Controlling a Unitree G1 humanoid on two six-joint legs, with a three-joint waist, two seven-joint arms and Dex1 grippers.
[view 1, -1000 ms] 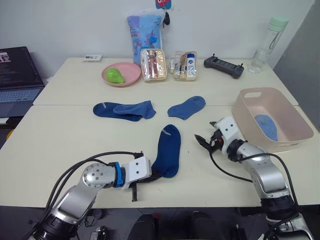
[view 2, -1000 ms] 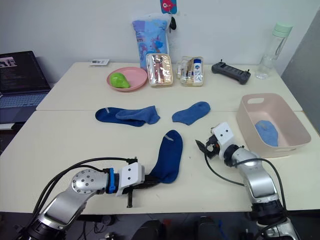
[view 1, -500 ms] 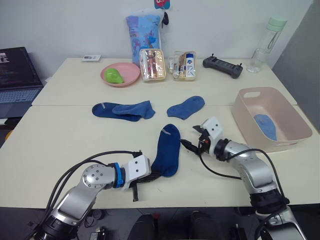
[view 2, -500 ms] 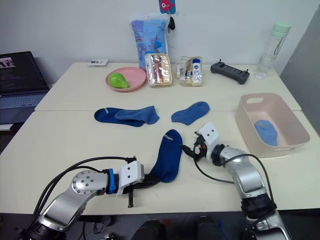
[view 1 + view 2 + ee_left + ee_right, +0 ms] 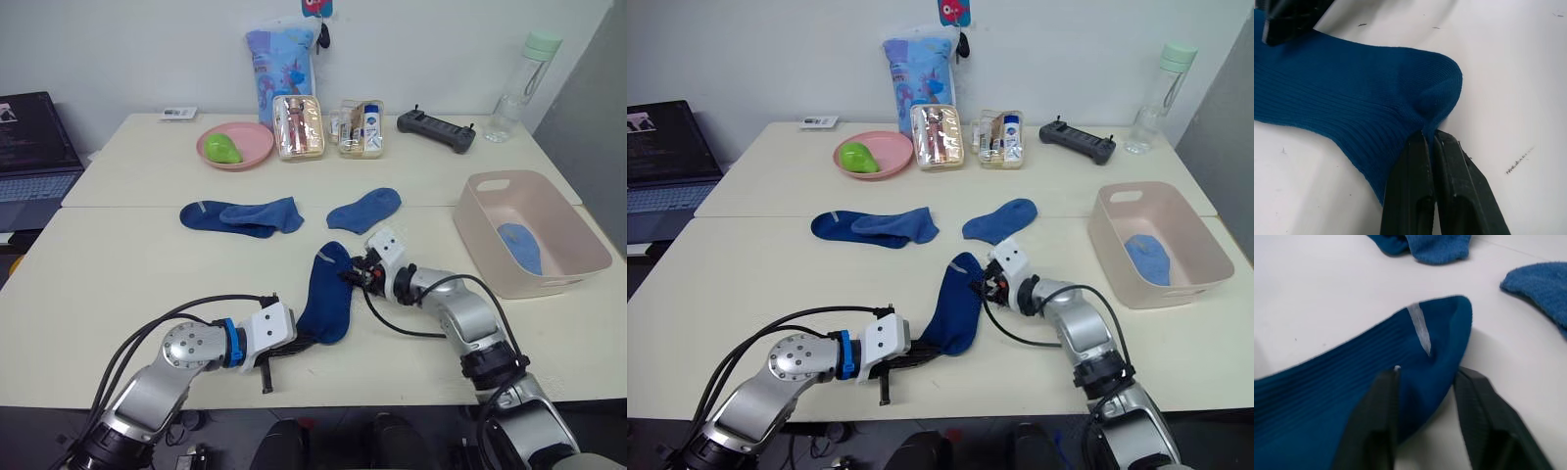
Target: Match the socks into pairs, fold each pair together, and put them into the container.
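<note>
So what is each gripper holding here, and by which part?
The left gripper is shut on the dark blue sock at its cuff end. The right gripper straddles its toe, open, not yet gripping.

The left claw (image 5: 1429,142) is rising from the bottom centre of the frame, its two black fingers (image 5: 1408,191) pressing together on the rounded end of a dark blue ribbed sock (image 5: 1347,93). The sock is lying across the pale worktop (image 5: 1508,73) toward the upper left.
</note>
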